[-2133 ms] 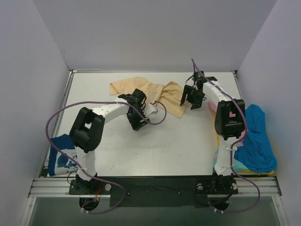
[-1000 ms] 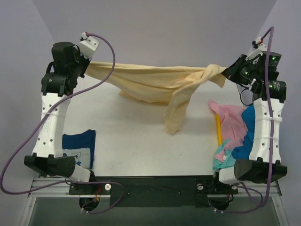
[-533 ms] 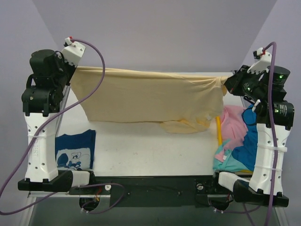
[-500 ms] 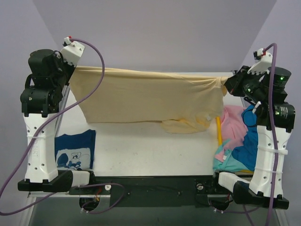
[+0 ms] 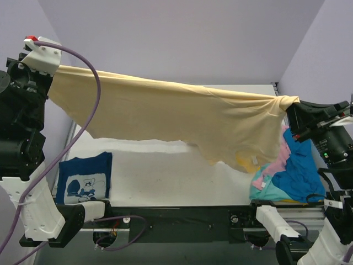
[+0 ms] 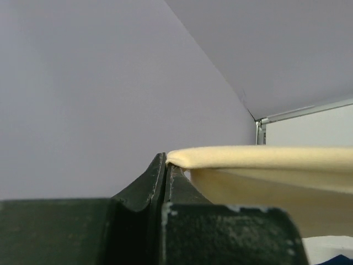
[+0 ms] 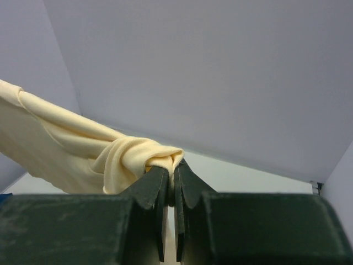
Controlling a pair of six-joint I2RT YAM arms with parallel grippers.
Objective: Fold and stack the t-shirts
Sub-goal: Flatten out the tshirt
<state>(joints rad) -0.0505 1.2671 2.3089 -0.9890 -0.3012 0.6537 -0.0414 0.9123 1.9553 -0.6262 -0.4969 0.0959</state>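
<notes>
A tan t-shirt (image 5: 182, 113) hangs stretched wide in the air above the table. My left gripper (image 5: 48, 70) is shut on its left corner, high at the left wall. My right gripper (image 5: 291, 105) is shut on its bunched right corner, high at the right. The left wrist view shows the jaws (image 6: 165, 163) pinching a flat tan edge (image 6: 259, 157). In the right wrist view the jaws (image 7: 171, 168) clamp a twisted knot of tan cloth (image 7: 132, 157). A navy t-shirt with white cartoon print (image 5: 83, 178) lies folded at the front left.
A heap of blue (image 5: 300, 174), pink (image 5: 276, 165) and teal (image 5: 265, 190) t-shirts lies at the front right of the table (image 5: 165, 176). Lilac walls close in the left, back and right sides. A purple cable (image 5: 91, 110) loops beside the left arm.
Both arms have risen and drawn toward the camera, lifting the tan t-shirt clear of the table. Its lower hem, which drooped on the table half a second ago, now hangs free.
</notes>
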